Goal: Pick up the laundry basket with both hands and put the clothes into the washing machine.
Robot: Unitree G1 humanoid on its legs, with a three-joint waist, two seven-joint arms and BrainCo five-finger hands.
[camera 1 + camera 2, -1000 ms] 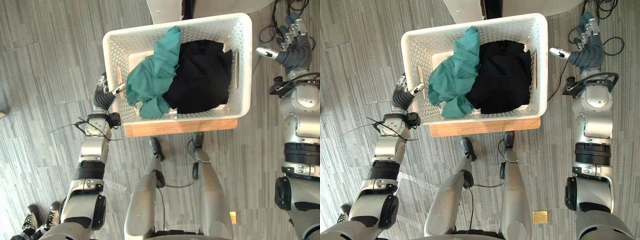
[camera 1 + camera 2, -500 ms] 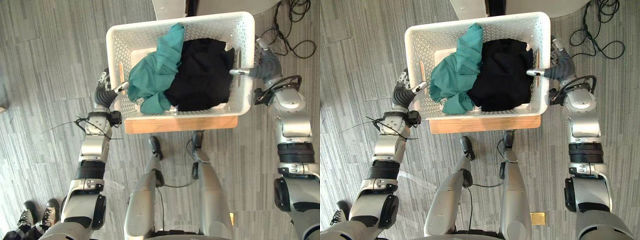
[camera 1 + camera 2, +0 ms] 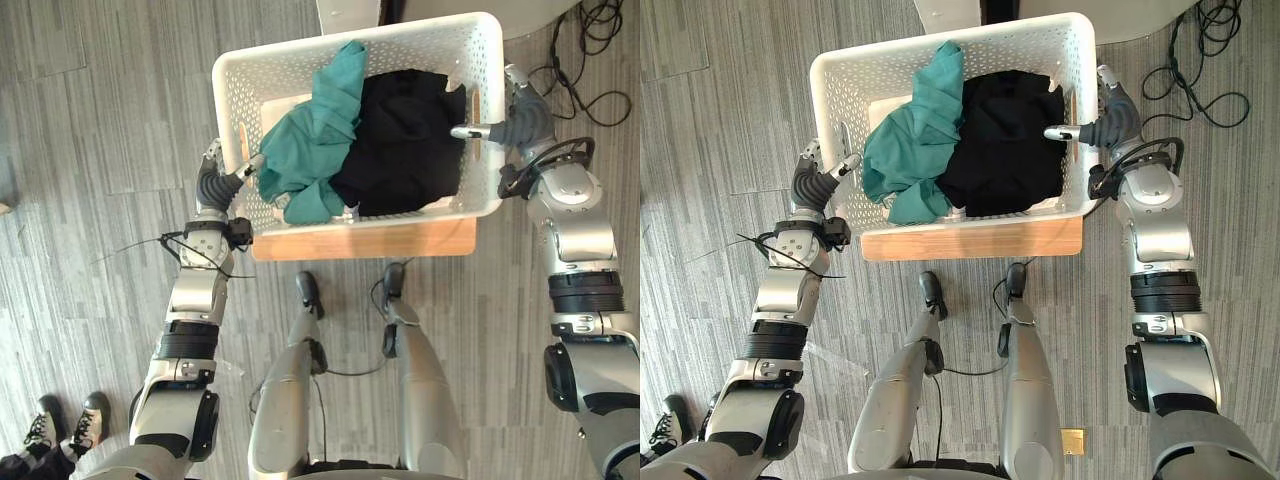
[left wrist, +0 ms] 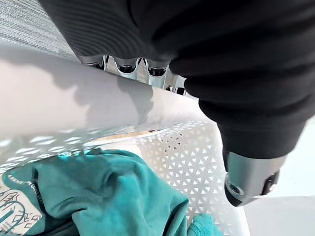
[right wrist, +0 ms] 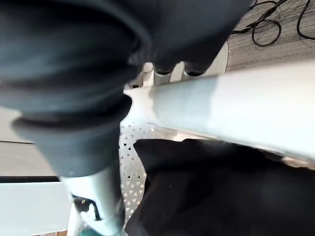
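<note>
laundry basket [image 3: 400,30] sits on a wooden stand [image 3: 370,240]; inside it, a teal garment [image 3: 315,140] with white print, too cropped to read, lies beside a black garment [image 3: 405,145]. left robot hand [image 3: 213,183] and right robot hand [image 3: 520,118] each straddle a side rim of the basket, thumb inside.

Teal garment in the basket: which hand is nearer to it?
Left. The left hand is at the laundry basket's left rim, right beside the teal garment. The right hand is at the opposite rim, with the black garment lying between it and the teal one.
</note>
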